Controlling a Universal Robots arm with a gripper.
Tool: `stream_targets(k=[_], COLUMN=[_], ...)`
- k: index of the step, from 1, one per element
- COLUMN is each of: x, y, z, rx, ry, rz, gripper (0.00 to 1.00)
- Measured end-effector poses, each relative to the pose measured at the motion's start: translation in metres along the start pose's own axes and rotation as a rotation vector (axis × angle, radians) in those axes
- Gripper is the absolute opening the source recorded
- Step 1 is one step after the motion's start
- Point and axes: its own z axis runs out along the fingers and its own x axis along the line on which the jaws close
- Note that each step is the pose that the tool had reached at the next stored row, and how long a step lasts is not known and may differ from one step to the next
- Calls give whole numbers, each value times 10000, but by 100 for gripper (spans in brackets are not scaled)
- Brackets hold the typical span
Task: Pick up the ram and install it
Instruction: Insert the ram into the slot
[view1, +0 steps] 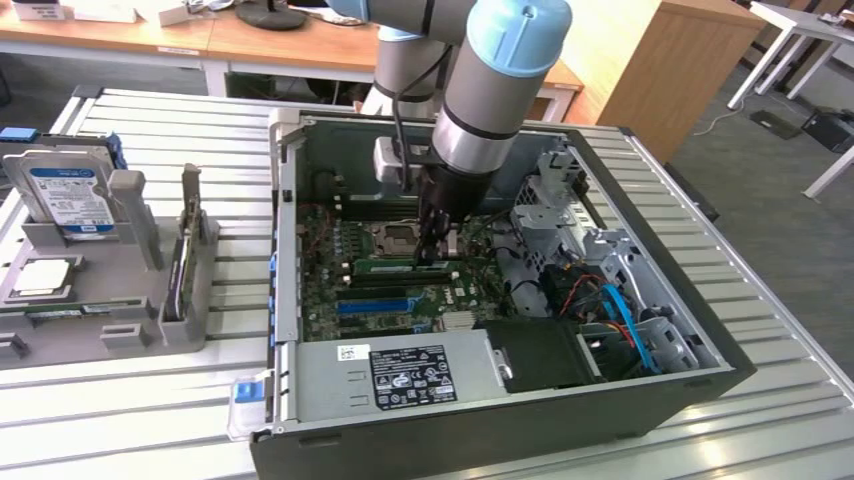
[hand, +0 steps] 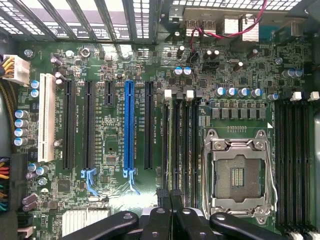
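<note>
Exterior view: our gripper, closed tight and seemingly empty, sits at one end of the ram, which stretches toward the exterior view's left.

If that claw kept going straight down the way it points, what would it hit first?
Most likely the ram, the green stick lying along the memory slots just beneath the closed claw; whether they touch is hard to tell.

Green ram standing on edge in motherboard slot
</note>
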Motion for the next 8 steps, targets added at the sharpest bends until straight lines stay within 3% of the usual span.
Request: stream_targets(k=[8], x=[1], y=[2], z=[29], rx=[2], ry=[-1], rz=[-1], gripper=[11])
